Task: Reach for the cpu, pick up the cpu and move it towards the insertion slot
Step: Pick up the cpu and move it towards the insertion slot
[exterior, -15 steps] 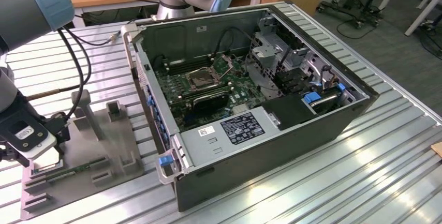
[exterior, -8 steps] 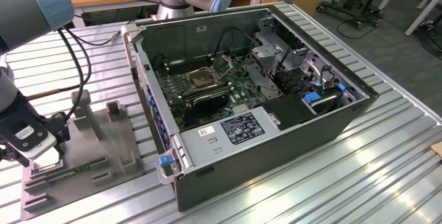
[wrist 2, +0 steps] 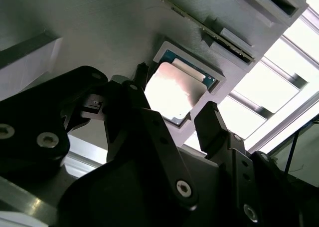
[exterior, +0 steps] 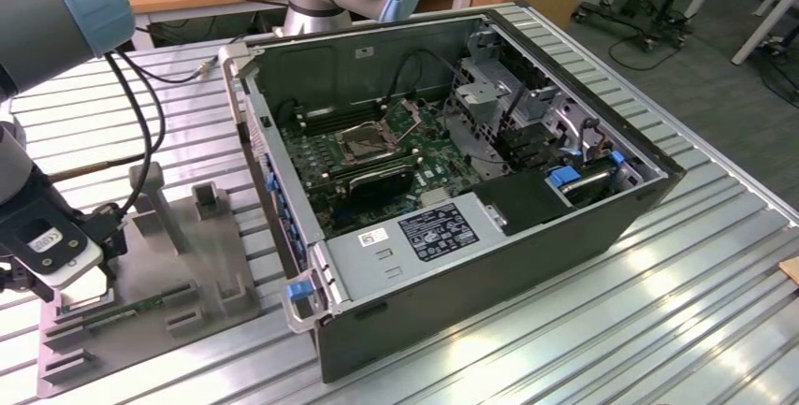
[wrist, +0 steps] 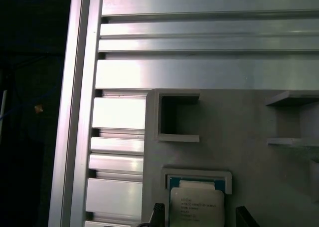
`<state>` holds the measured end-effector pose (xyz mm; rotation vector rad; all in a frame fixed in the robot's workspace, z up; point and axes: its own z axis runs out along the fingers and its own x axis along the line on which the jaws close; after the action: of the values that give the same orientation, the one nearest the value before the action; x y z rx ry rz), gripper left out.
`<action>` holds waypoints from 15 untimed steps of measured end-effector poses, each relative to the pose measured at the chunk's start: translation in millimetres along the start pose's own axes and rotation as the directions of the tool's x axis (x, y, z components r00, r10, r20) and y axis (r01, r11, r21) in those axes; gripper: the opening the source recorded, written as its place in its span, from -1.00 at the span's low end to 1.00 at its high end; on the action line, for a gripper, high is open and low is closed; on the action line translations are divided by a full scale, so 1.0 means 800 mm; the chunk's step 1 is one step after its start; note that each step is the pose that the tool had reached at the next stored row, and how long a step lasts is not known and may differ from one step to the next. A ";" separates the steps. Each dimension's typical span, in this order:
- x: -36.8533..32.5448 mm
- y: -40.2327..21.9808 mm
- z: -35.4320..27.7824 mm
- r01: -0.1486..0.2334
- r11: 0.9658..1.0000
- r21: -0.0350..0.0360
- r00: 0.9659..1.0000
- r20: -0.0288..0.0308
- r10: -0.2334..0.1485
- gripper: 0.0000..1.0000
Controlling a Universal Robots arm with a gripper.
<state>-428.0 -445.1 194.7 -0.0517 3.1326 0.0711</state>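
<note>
The cpu [wrist 2: 174, 95], a pale silver square chip, lies flat in a shallow nest of the grey fixture plate [wrist 2: 99, 27]; it also appears in the first wrist view [wrist: 197, 204]. My gripper [wrist 2: 175, 90] is open and hangs just over it, one black finger [wrist 2: 141, 75] on each side of the chip with small gaps showing. In the exterior view the gripper [exterior: 69, 295] sits low over the fixture plate [exterior: 200, 274] at that view's left, covering the chip. The insertion slot [exterior: 370, 146], a shiny-framed square socket, lies on the motherboard inside the open computer case [exterior: 525, 227].
A long green circuit strip [exterior: 131, 310] lies in the fixture beside the gripper, and grey posts [exterior: 206, 204] stand up from the plate. Cables [exterior: 138, 96] trail from the arm. The ribbed metal table [exterior: 624, 330] carries both fixture and case.
</note>
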 end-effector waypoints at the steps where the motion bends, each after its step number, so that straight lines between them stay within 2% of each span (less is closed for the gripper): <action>1: 0.0000 0.0000 0.0003 0.000 1.000 0.000 1.000 0.000 0.000 0.29; 11: 0.0000 -0.0001 0.0017 0.000 1.000 0.000 1.000 0.000 0.000 0.29; 13: 0.0000 0.0001 0.0019 0.000 1.000 0.000 1.000 -0.006 0.000 0.29; 15: 0.0001 0.0000 0.0018 0.000 1.000 0.000 1.000 -0.006 0.000 0.29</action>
<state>-428.0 -445.0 193.2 -0.0514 3.1388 0.0715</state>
